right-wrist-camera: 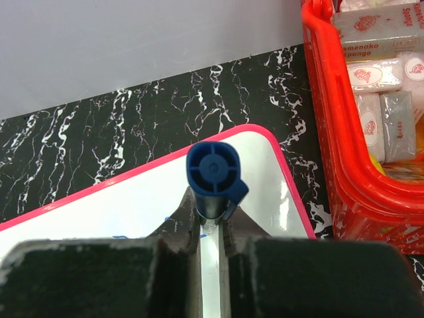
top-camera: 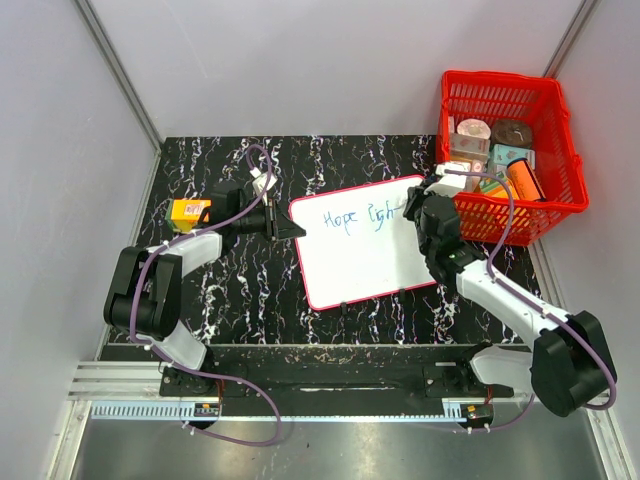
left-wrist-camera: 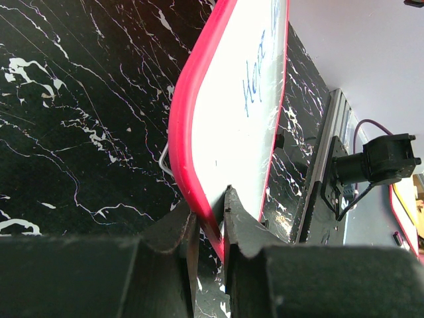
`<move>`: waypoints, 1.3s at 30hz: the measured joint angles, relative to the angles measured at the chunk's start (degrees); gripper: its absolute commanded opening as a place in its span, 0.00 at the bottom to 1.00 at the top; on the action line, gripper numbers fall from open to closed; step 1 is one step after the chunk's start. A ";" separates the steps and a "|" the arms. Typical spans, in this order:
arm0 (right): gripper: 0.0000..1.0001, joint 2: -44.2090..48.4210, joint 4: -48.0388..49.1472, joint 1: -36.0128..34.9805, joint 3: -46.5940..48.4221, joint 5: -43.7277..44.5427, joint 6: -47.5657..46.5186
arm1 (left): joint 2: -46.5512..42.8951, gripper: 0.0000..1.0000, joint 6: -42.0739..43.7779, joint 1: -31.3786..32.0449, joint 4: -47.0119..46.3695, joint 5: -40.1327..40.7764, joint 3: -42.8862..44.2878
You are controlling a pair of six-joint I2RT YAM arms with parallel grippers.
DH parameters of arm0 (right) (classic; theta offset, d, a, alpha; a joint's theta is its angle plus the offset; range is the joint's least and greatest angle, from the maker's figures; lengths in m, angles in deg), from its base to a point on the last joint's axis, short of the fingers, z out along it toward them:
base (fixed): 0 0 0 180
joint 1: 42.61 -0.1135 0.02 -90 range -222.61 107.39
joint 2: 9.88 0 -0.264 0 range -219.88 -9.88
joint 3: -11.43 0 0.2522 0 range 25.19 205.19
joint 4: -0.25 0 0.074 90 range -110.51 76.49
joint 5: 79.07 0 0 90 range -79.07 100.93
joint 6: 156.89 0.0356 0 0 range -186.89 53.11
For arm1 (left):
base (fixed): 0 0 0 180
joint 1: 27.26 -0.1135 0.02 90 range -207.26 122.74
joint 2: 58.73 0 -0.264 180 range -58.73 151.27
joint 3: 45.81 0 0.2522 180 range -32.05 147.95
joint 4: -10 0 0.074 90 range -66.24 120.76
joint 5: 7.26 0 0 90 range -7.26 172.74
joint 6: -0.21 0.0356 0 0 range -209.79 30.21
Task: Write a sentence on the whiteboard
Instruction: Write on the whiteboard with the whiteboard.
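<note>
Between the jaws of my left pincer [left-wrist-camera: 211, 222] sits the red rim of the whiteboard [left-wrist-camera: 228, 112], clamped at its left edge near a rounded corner. The board stretches away from that pincer across the black marbled bench [top-camera: 230, 290] toward my right pincer [right-wrist-camera: 211, 222]. That one is closed on a blue marker [right-wrist-camera: 213, 173], held upright over the board's far right corner. Just left of it runs the sentence [top-camera: 350, 217], blue handwriting reading "Hope" and part of a second word. A red basket [top-camera: 500, 78] of packets stands just to its right. A yellow box [top-camera: 187, 211] lies on the side of my left pincer away from the board.
</note>
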 measured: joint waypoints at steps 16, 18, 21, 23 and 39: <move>0.00 1.86 2.99 0.22 -0.63 -0.44 0.02 | 0.00 0.00 0.00 0.09 -0.02 0.00 0.07; 0.00 1.11 2.99 0.22 -0.63 -0.46 0.04 | 0.00 0.00 0.00 0.09 0.00 0.00 0.07; 0.00 0.50 2.99 0.22 -0.63 -0.68 0.09 | 0.00 0.00 0.00 0.09 -0.02 0.00 0.07; 0.00 0.28 3.02 0.22 -0.63 -1.07 0.13 | 0.00 0.00 0.02 0.09 -0.02 0.00 0.07; 0.00 -0.74 3.48 0.26 -0.63 -1.92 0.63 | 0.28 0.00 0.00 0.09 -0.02 0.02 0.17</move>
